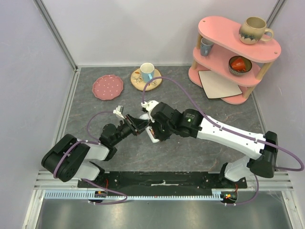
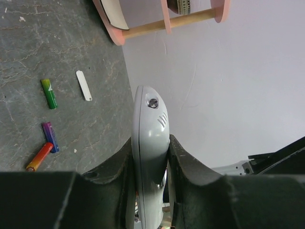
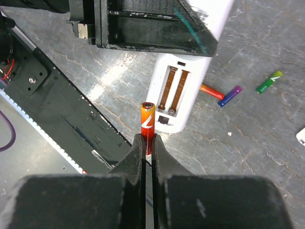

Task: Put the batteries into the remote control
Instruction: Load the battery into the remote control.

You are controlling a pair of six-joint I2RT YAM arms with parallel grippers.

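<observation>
My left gripper (image 2: pixel 151 140) is shut on the white remote control (image 2: pixel 148 143), holding it edge-on above the table. In the right wrist view the remote's (image 3: pixel 176 93) open rear battery recess faces the camera, with both slots empty. My right gripper (image 3: pixel 148 139) is shut on an orange-red battery (image 3: pixel 147 125), whose tip is just left of the remote's lower end. Three more batteries lie on the table: green (image 2: pixel 48 93), blue-purple (image 2: pixel 50 137) and red-orange (image 2: pixel 39 156). In the top view the two grippers, left (image 1: pixel 137 123) and right (image 1: pixel 153 130), meet at the table's middle and hide those batteries.
A small white battery cover (image 2: pixel 84 85) lies near the green battery. A pink three-tier shelf (image 1: pixel 233 52) with mugs and a bowl stands at the back right. A pink plate (image 1: pixel 107 87) and a cup on a wooden coaster (image 1: pixel 147 72) are at the back. A black rail (image 1: pixel 162 179) runs along the near edge.
</observation>
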